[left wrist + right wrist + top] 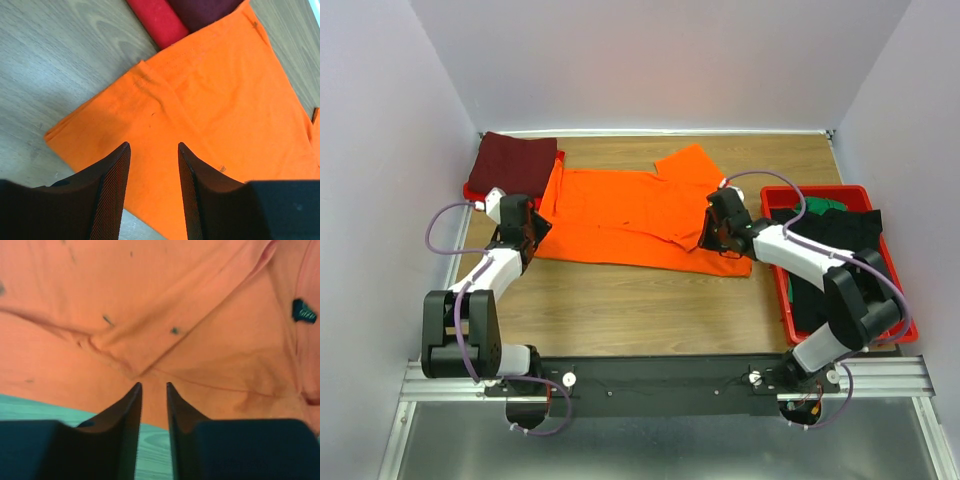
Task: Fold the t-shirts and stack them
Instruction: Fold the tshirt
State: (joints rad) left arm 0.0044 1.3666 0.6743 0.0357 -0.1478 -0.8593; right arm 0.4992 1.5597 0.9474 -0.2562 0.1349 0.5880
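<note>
A bright orange t-shirt (630, 215) lies spread flat across the middle of the table, one sleeve folded up at the back. My left gripper (535, 228) hovers over its left edge, open, with only cloth below the fingers (153, 146). At the shirt's right edge, my right gripper (712, 235) stands open with a narrow gap and nothing in it (154, 385). The orange cloth (150, 305) fills that wrist view, creased into a fold just ahead of the tips. A folded dark maroon t-shirt (518, 158) rests on a folded red one (157, 20) at the back left.
A red plastic tray (782, 290) stands at the right edge of the table, holding black t-shirts (835, 240) and a green one (820, 205). White walls close in the table on three sides. Bare wood (640, 310) lies between the orange shirt and the arm bases.
</note>
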